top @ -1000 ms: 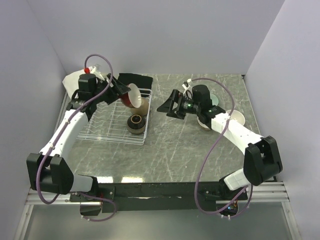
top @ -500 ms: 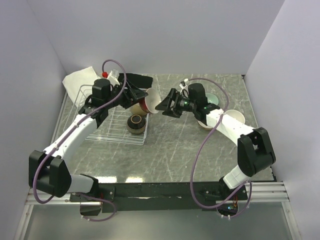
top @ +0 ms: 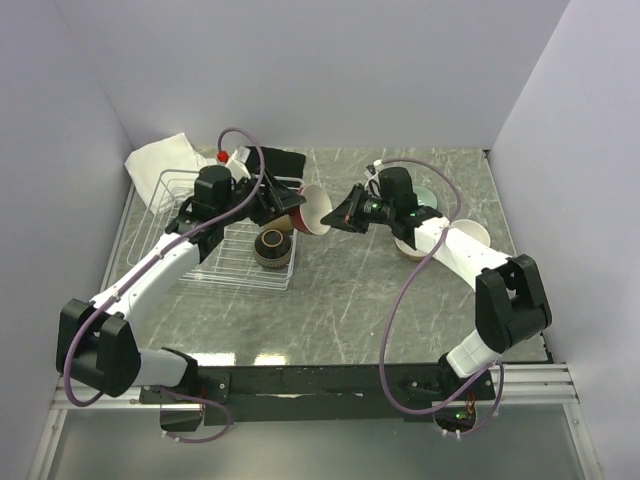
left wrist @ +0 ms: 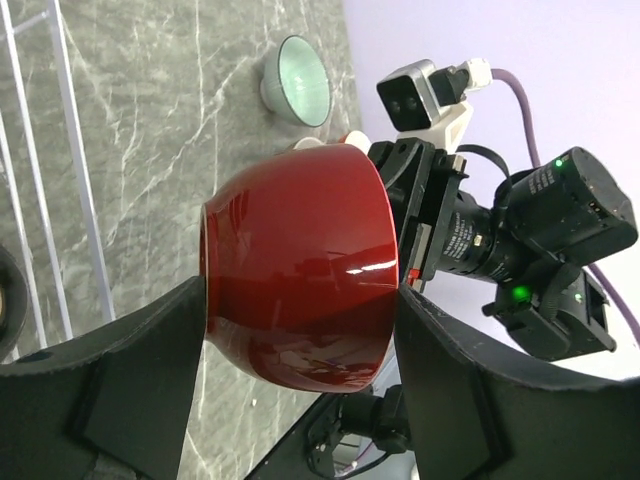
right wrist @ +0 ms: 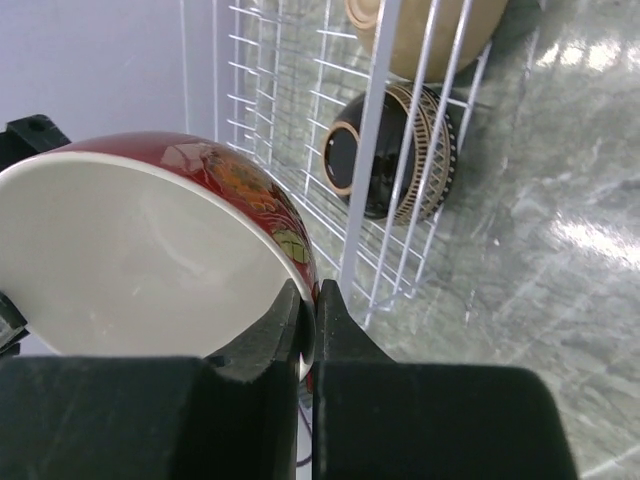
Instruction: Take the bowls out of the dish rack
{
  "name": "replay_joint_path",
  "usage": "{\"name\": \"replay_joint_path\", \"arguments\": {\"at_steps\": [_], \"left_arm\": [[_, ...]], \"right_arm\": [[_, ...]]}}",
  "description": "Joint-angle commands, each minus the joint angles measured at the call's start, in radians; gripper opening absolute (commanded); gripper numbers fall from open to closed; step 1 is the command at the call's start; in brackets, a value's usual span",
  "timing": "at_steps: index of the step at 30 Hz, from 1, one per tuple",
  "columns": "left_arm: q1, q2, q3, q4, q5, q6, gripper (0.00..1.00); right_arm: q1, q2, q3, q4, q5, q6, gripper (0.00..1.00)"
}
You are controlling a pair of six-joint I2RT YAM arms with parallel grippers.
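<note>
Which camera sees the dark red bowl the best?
The left wrist camera: the dark red bowl fills the middle, its shiny outside showing in the left claw. The right wrist camera shows its white inside and the rim pinched by the right claw. From above it looks tiny.

Six bowls: one dark red bowl, one dark brown, one tan, one pale teal, one beige, one half hidden at the right. One white dish rack. Two cloths: white, black.
</note>
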Motion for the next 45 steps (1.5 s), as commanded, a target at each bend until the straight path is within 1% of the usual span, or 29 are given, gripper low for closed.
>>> {"name": "replay_joint_path", "arguments": {"at_steps": [1,2,3,4,5,7,8,9,10,11,12,13,14,16,17,18,21,25,28,34,37,38,39,45], "left_arm": [[-0.013,-0.052,0.016,0.042,-0.064,0.074,0.23],[-0.015,-0.056,0.021,0.013,-0.077,0.092,0.40],[-0.015,-0.058,0.031,0.004,-0.091,0.133,0.49],[-0.015,-0.063,0.037,-0.032,-0.121,0.153,0.60],[-0.015,-0.064,0.044,-0.051,-0.137,0.173,0.77],[-0.015,-0.078,0.054,-0.102,-0.187,0.235,0.87],[-0.015,-0.090,0.054,-0.117,-0.204,0.256,0.96],[-0.015,-0.098,0.056,-0.143,-0.227,0.299,0.99],[-0.015,-0.105,0.057,-0.160,-0.267,0.321,0.99],[-0.015,-0.118,0.056,-0.174,-0.293,0.344,1.00],[-0.016,-0.127,0.054,-0.204,-0.317,0.389,0.99],[-0.015,-0.132,0.053,-0.217,-0.368,0.410,0.99],[-0.015,-0.147,0.045,-0.228,-0.394,0.446,0.99],[-0.015,-0.161,0.036,-0.255,-0.433,0.479,0.99],[-0.015,-0.173,0.028,-0.263,-0.437,0.502,1.00],[-0.015,-0.178,0.024,-0.271,-0.466,0.512,1.00],[-0.016,-0.198,0.005,-0.294,-0.494,0.538,1.00],[-0.015,-0.225,-0.024,-0.303,-0.517,0.554,0.99],[-0.015,-0.237,-0.036,-0.306,-0.514,0.560,0.99],[-0.015,-0.253,-0.050,-0.310,-0.511,0.575,0.99],[-0.016,-0.259,-0.053,-0.315,-0.517,0.583,0.99],[-0.015,-0.263,-0.058,-0.315,-0.517,0.585,1.00],[-0.016,-0.262,-0.058,-0.315,-0.516,0.586,0.99],[-0.015,-0.268,-0.067,-0.320,-0.509,0.592,0.99]], "right_arm": [[0.004,-0.067,0.034,-0.108,0.050,-0.112,0.00],[0.001,-0.084,0.041,-0.140,0.070,-0.142,0.00],[-0.006,-0.093,0.049,-0.176,0.093,-0.162,0.00],[-0.016,-0.101,0.055,-0.250,0.137,-0.199,0.00],[-0.024,-0.119,0.067,-0.284,0.162,-0.217,0.00],[-0.044,-0.139,0.076,-0.381,0.219,-0.269,0.00],[-0.052,-0.159,0.086,-0.410,0.275,-0.286,0.00],[-0.058,-0.167,0.090,-0.439,0.311,-0.302,0.00],[-0.070,-0.179,0.096,-0.497,0.342,-0.326,0.00],[-0.093,-0.184,0.104,-0.521,0.390,-0.339,0.00],[-0.110,-0.189,0.107,-0.564,0.411,-0.351,0.00],[-0.127,-0.196,0.110,-0.582,0.432,-0.368,0.00],[-0.162,-0.198,0.115,-0.601,0.476,-0.377,0.00],[-0.197,-0.196,0.122,-0.645,0.513,-0.397,0.00],[-0.234,-0.192,0.136,-0.660,0.527,-0.401,0.00],[-0.248,-0.187,0.142,-0.688,0.555,-0.406,0.00],[-0.306,-0.163,0.167,-0.719,0.608,-0.414,0.00],[-0.357,-0.121,0.179,-0.733,0.659,-0.412,0.00],[-0.392,-0.088,0.191,-0.730,0.664,-0.406,0.00],[-0.415,-0.018,0.190,-0.713,0.667,-0.403,0.00],[-0.423,-0.005,0.147,-0.675,0.669,-0.400,0.00],[-0.423,0.002,0.141,-0.668,0.661,-0.398,0.00],[-0.449,0.009,0.138,-0.664,0.647,-0.397,0.00],[-0.469,0.055,0.109,-0.639,0.617,-0.394,0.00]]}}
